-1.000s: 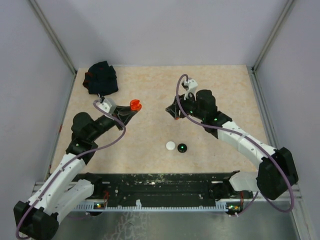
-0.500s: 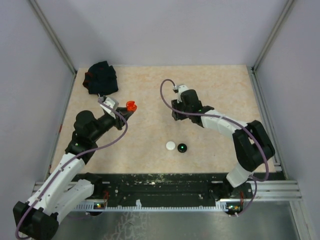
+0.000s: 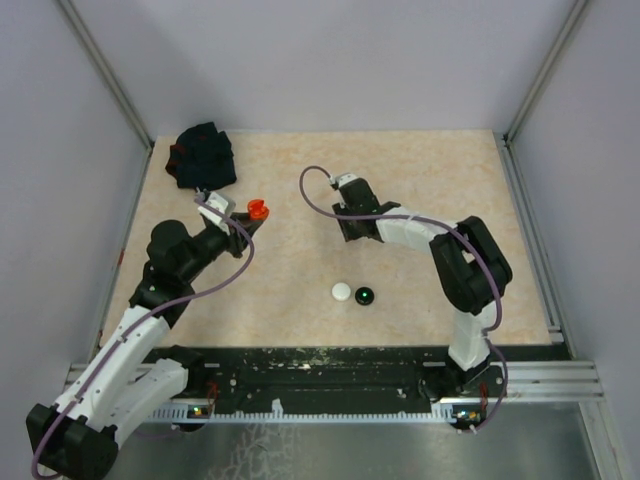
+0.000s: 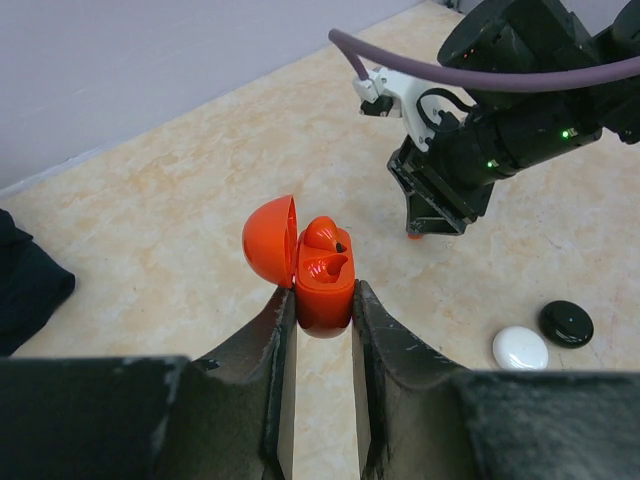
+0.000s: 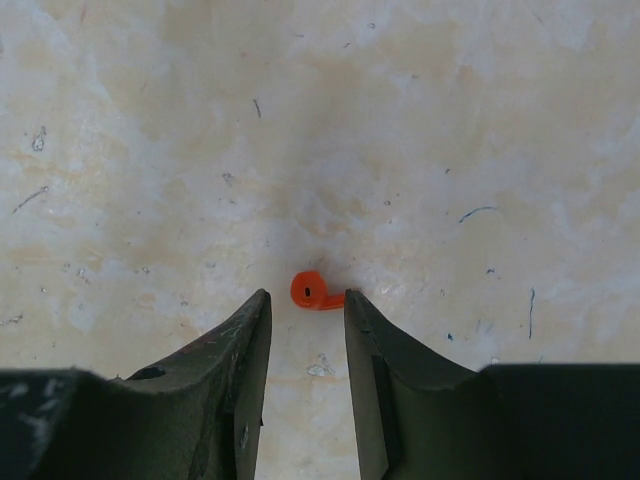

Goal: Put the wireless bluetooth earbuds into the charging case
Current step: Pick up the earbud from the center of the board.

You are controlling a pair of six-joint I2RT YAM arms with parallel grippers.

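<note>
My left gripper (image 4: 322,297) is shut on the base of the red charging case (image 4: 322,280), held above the table with its lid hinged open to the left. One red earbud (image 4: 325,236) sits in the far well; the near well shows bare. In the top view the case (image 3: 257,210) is at the left gripper (image 3: 250,220). My right gripper (image 5: 305,297) points down at the table with a second red earbud (image 5: 312,291) lying between its fingertips. The jaws stand narrowly open; the stem lies just beyond the right fingertip and a gap remains on the left.
A white disc (image 3: 342,291) and a black disc (image 3: 365,295) lie side by side in the near middle of the table. A black fabric bundle (image 3: 203,155) sits in the far left corner. Walls close in the table on three sides.
My right gripper has moved left and down toward the earbud, and its jaws have narrowed. The left gripper has drawn the case slightly left and back.
</note>
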